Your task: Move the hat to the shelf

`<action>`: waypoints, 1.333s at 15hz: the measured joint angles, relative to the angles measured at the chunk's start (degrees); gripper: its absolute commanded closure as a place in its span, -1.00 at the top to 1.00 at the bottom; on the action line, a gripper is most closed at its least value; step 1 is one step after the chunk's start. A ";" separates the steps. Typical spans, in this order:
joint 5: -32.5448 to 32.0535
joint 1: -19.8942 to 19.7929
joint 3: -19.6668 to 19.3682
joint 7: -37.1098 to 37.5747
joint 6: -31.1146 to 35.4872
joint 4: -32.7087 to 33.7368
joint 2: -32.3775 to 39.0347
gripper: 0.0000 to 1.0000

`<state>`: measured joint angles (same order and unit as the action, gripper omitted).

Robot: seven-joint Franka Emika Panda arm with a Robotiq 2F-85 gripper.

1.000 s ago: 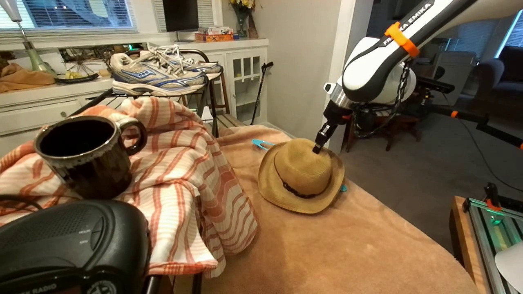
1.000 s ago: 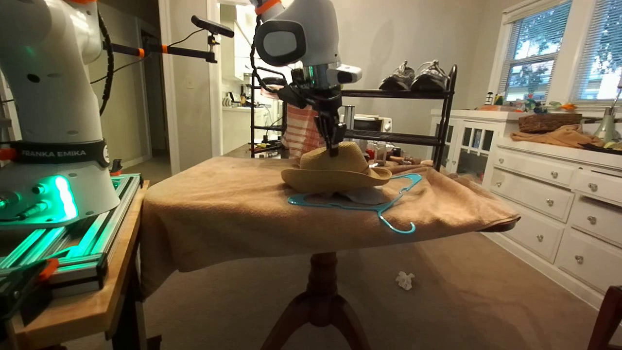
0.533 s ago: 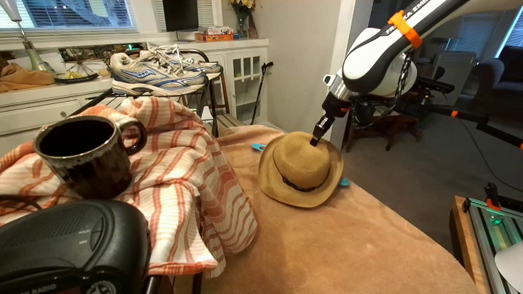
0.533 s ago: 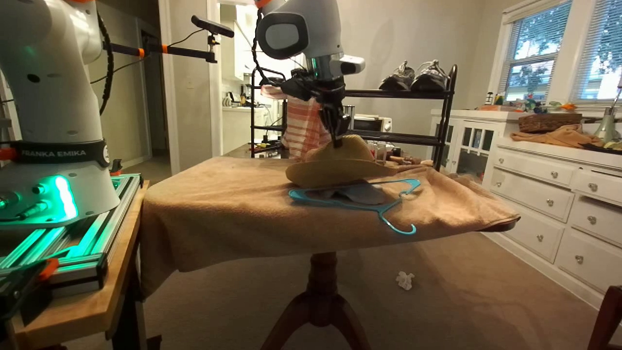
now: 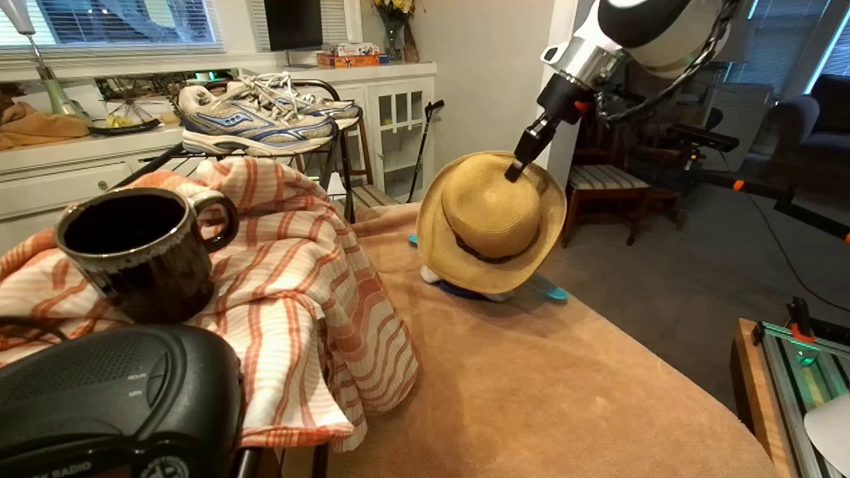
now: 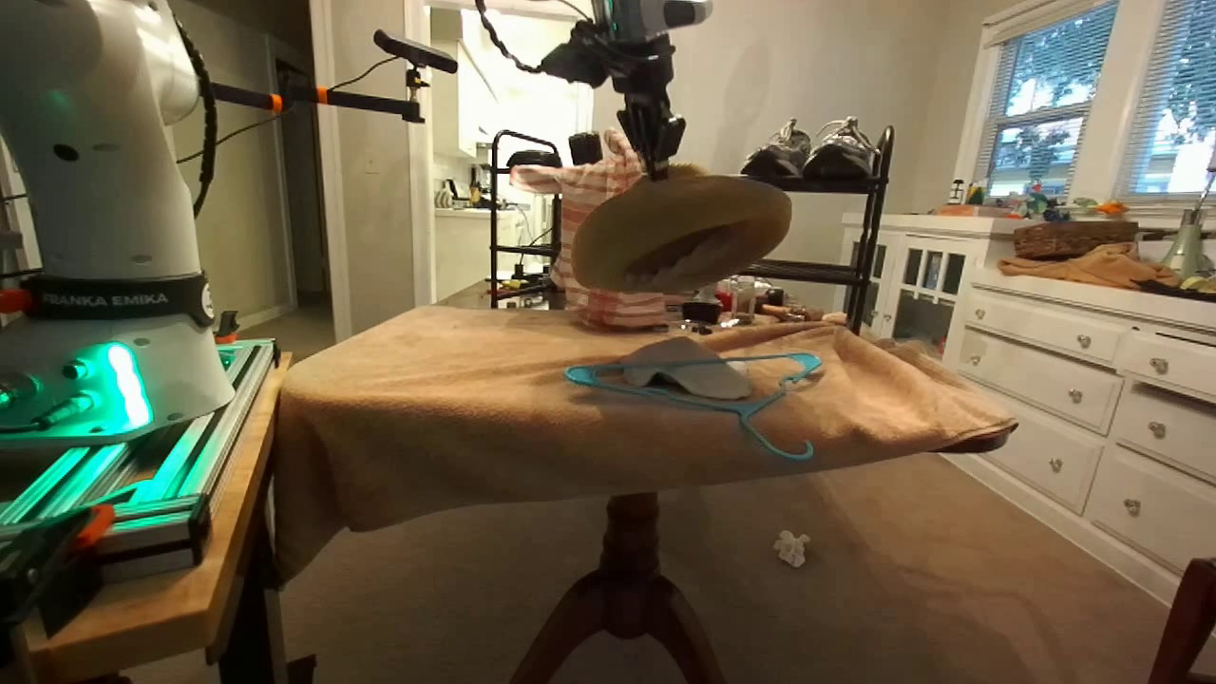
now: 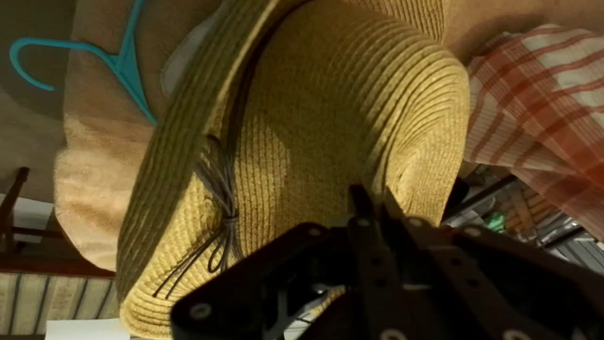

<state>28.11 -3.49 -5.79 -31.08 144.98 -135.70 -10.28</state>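
The tan straw hat [image 5: 495, 206] hangs in the air above the covered table in both exterior views [image 6: 684, 233]. It is tilted, with its hollow underside facing the camera in an exterior view. My gripper [image 5: 514, 171] is shut on a pinched fold of the crown and points down at it from above. The wrist view shows the crown [image 7: 302, 141] and dark band, with the fold between my gripper's [image 7: 376, 194] fingertips. The black wire shelf [image 6: 774, 182] stands behind the table, with a pair of shoes [image 6: 812, 157] on its top tier.
A blue hanger [image 6: 587, 378] and a grey cap [image 6: 689, 366] lie on the tan-covered table [image 6: 427, 418] below the hat. A striped cloth [image 5: 279, 265] drapes over the shelf, with a dark mug [image 5: 146, 265] and a clock radio [image 5: 119, 398] there. Jars stand behind the table.
My gripper has risen with the hat in it. The hat has left the table and tilted more, uncovering the grey cap and more of the hanger.
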 measured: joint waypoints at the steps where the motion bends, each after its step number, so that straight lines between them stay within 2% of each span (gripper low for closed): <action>1: 0.41 0.40 -0.46 0.02 -1.90 0.40 -1.88 -0.97; 6: 0.55 3.20 -1.45 1.70 -9.26 2.72 -9.93 -0.97; 12: 4.05 13.46 -1.47 -2.17 -13.48 7.61 -15.33 -0.97; 16: 9.44 19.05 -0.93 -4.16 -13.93 11.43 -15.38 -0.97; 20: 19.07 22.43 -0.32 -8.94 -13.93 14.53 -13.78 -0.97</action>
<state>47.18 18.94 -6.11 -40.02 131.05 -121.16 -24.06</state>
